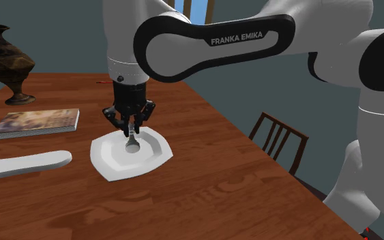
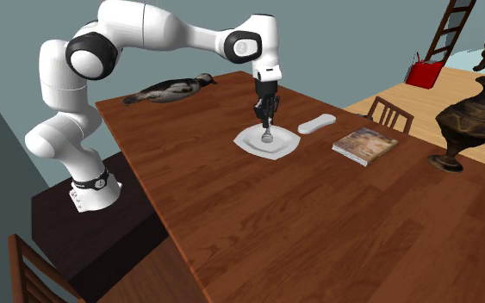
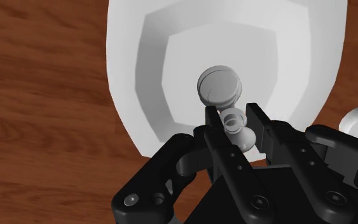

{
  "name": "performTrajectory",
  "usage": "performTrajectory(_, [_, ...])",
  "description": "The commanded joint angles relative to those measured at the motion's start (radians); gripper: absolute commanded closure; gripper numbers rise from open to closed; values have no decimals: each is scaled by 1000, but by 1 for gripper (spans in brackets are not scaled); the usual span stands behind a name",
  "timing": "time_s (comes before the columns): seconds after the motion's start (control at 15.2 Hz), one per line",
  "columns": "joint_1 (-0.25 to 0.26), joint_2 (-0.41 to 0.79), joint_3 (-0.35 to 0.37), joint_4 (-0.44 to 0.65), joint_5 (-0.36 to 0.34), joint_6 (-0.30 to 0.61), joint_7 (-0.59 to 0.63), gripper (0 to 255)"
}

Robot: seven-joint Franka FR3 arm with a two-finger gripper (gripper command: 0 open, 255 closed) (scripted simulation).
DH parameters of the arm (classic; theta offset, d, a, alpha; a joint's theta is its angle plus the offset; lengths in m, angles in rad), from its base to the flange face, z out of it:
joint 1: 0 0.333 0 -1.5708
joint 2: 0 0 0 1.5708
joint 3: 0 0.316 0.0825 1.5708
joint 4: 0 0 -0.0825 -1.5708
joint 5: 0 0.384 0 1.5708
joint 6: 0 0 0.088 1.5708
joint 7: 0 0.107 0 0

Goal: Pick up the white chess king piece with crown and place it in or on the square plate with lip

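Observation:
A pale grey chess king is clasped by its upper part between the black fingers of my gripper, which is shut on it. The piece hangs upright with its round base pointing down over the middle of the white square plate. That base is at or just above the plate's flat floor; I cannot tell whether they touch. In the second exterior view the gripper points straight down, with the king over the plate. The wrist view shows the fingertips pinching the king's crown end above the plate's flat middle.
On the brown wooden table lie a book, a long white object beside the plate, and a dark vase at the back. A bird figure lies near the arm's base. A wooden chair stands past the table edge.

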Motion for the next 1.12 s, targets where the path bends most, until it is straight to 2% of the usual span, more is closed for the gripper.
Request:
performTrajectory(0.0, [0, 1, 0, 0, 0, 1, 0, 255])
performTrajectory(0.13, [0, 1, 0, 0, 0, 1, 0, 255])
performTrajectory(0.2, [0, 1, 0, 0, 0, 1, 0, 0])
performTrajectory(0.53, [0, 1, 0, 0, 0, 0, 0, 0])
performTrajectory(0.79, [17, -9, 7, 113, 7, -120, -10, 0])
performTrajectory(1.06, [17, -9, 7, 113, 7, -120, -10, 0])
